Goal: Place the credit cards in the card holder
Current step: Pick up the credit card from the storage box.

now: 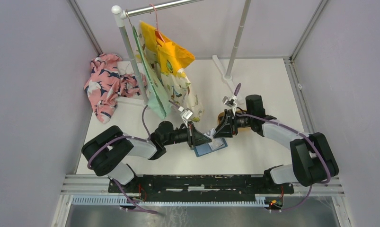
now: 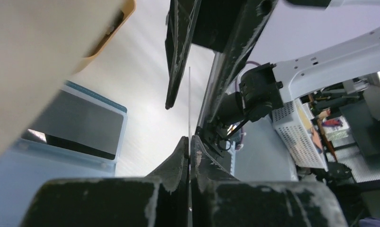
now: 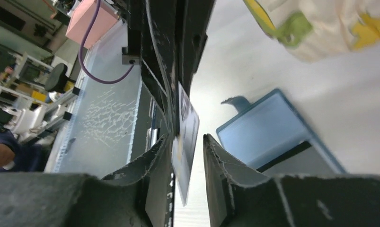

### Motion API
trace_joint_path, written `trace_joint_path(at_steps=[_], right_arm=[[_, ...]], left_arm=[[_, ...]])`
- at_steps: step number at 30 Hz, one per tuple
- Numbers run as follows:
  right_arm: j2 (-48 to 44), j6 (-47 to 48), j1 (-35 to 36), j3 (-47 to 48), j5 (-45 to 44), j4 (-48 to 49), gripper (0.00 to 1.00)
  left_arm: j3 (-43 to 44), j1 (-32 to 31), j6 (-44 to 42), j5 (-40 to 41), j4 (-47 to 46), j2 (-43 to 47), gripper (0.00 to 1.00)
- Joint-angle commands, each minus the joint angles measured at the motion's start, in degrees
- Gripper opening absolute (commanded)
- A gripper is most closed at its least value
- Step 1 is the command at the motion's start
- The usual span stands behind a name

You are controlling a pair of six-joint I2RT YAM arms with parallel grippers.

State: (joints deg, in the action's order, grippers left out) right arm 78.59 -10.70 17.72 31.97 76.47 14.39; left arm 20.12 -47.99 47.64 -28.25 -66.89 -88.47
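Note:
The teal-blue card holder (image 1: 211,147) lies open on the table under both grippers. It shows in the left wrist view (image 2: 46,161) with a dark card (image 2: 79,125) in a slot, and in the right wrist view (image 3: 263,132). My left gripper (image 1: 203,137) (image 2: 190,141) is shut on a credit card, seen edge-on (image 2: 189,94), held upright above the table. My right gripper (image 1: 217,132) (image 3: 185,138) faces it, open, with its jaws on either side of that card (image 3: 189,118). The card stands close to one finger, apart from the other.
A tan oval tray (image 1: 224,116) (image 2: 119,26) sits just behind the right gripper. Clothes (image 1: 166,71) hang from a rack over the table's back left. A pink floral garment (image 1: 105,85) lies at the far left. A rack foot (image 1: 225,75) stands at the back.

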Motion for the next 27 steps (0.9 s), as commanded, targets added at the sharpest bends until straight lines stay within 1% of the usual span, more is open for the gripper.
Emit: trace_joint_path(at_steps=[1,2,3,6,8,14,20,27], right_arm=[[2.0,37.3,0.6,10.8,3.8,-34.1,0.44],[2.3,43.0,0.5,12.3,3.6,-39.1,0.5],[2.4,46.8,0.6,12.9,3.1,-42.4,0.54],[2.0,48.4,0.5,12.8,0.7,-43.2,0.56],[2.0,48.7,0.6,12.6,0.7,-43.3,0.56],[2.0,49.6,1.2,11.9,1.9,-43.6,0.54],[3.1,48.8,3.9,11.2,1.3,-41.6,0.43],[4.5,47.1,5.7,11.3,-0.1,-40.3,0.42]], left_arm=[[4.8,-0.2,-10.7,-5.5,14.7,3.1,0.02],[5.7,-0.2,-13.8,-5.6,20.5,4.6,0.02],[6.7,-0.2,-16.9,-5.3,25.7,6.0,0.02],[8.8,-0.1,-24.2,-4.1,37.5,10.3,0.02],[9.7,-0.2,-26.9,-4.1,41.7,12.0,0.02],[11.3,-0.6,-28.9,-5.9,44.4,12.0,0.02],[12.2,-1.4,-28.8,-6.2,44.7,11.8,0.02],[13.0,-2.8,-28.9,-6.3,44.7,11.3,0.02]])
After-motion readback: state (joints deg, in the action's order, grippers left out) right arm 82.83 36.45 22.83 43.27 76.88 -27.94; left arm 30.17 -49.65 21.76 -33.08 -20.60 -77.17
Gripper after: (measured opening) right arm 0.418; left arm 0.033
